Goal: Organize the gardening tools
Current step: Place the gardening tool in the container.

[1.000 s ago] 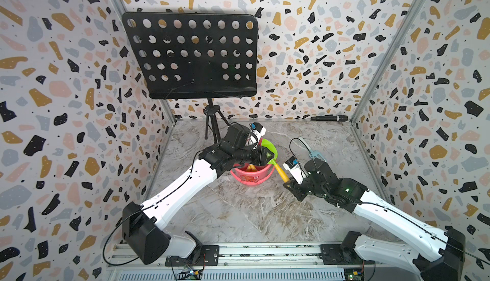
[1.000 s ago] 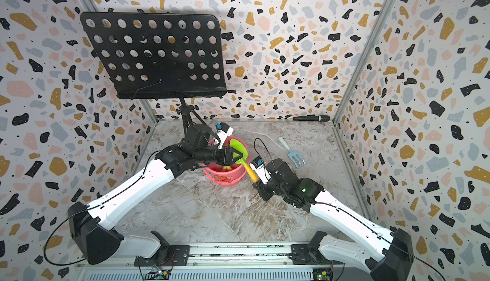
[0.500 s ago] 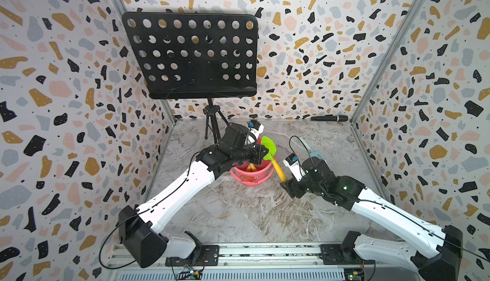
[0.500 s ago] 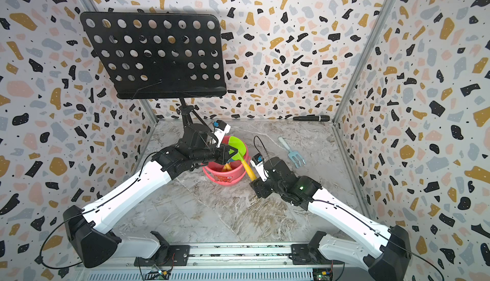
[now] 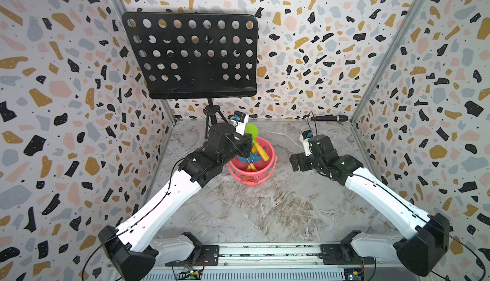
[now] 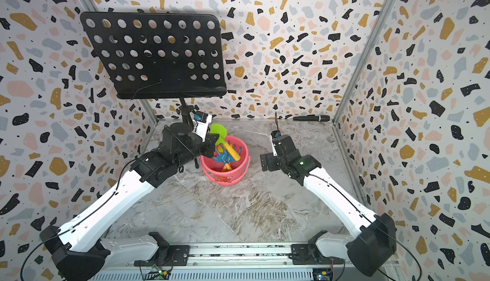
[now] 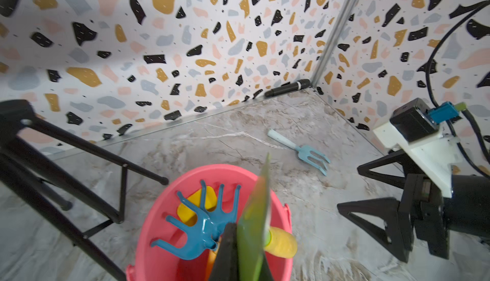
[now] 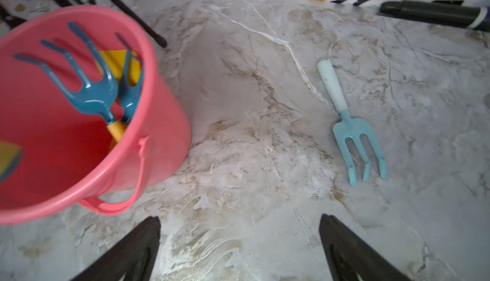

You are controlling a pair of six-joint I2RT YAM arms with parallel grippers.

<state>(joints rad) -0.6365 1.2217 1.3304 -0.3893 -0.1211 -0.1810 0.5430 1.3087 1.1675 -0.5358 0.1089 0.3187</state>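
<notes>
One green spade [image 7: 256, 213] pinched by left gripper [image 7: 244, 261], two blue rakes [image 7: 196, 229], one yellow shovel [image 7: 189, 209] beneath, right gripper [image 8: 240, 220] spread empty, one pale fork [image 8: 352, 131] ahead

We hold our left arm [image 5: 169, 194] stretched forward, the left gripper [image 7: 245, 230] pinched tight on the green spade [image 5: 251, 131]; our right arm [image 5: 376, 194] extends likewise, the right gripper [image 8: 240, 217] angled downward, jaws spread wide (nothing between them)
</notes>
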